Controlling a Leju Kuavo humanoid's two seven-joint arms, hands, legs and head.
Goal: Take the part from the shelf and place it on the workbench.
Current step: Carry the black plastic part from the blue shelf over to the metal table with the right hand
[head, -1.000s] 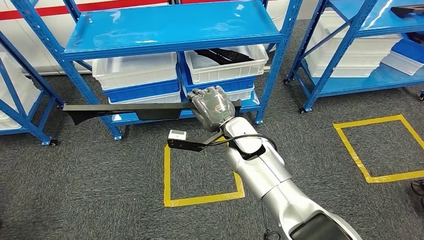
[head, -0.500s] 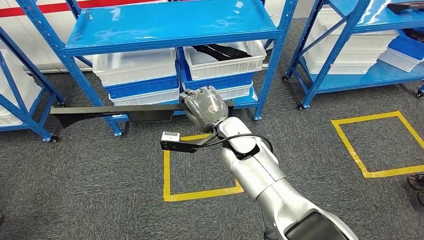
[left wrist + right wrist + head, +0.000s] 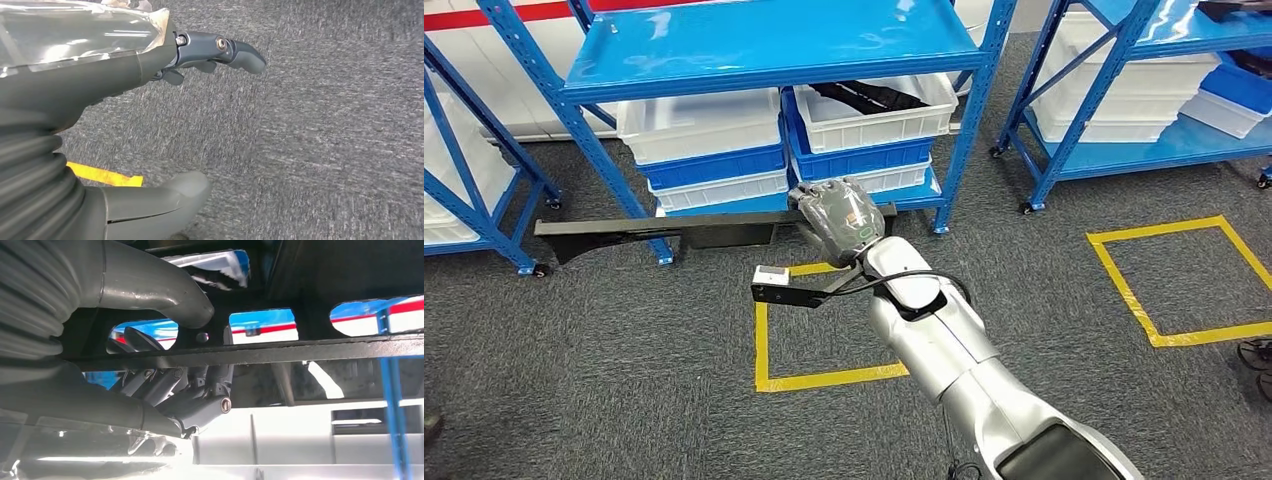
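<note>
Part first: from the head view I see a long, flat black piece held level above the grey carpet, running out to the robot's left from my right hand. That hand is wrapped round the part near its right end, fingers closed over it. Behind it stands the blue shelf, with white and blue bins on its lower level; one white bin holds another dark piece. The held part hangs in front of the shelf's lower level, apart from it. A yellow tape square lies on the carpet under my forearm, and a second yellow square sits well off to the right.

On the left wrist view, my left hand hangs over the carpet with nothing in it, thumb and fingers spread apart. A strip of yellow tape shows just beyond the thumb.

On the right wrist view, the thumb presses one face of the black part and the fingers curl round the opposite side, so the hand is clamped on it. Blue shelf uprights show through the part's cut-outs and past it.
</note>
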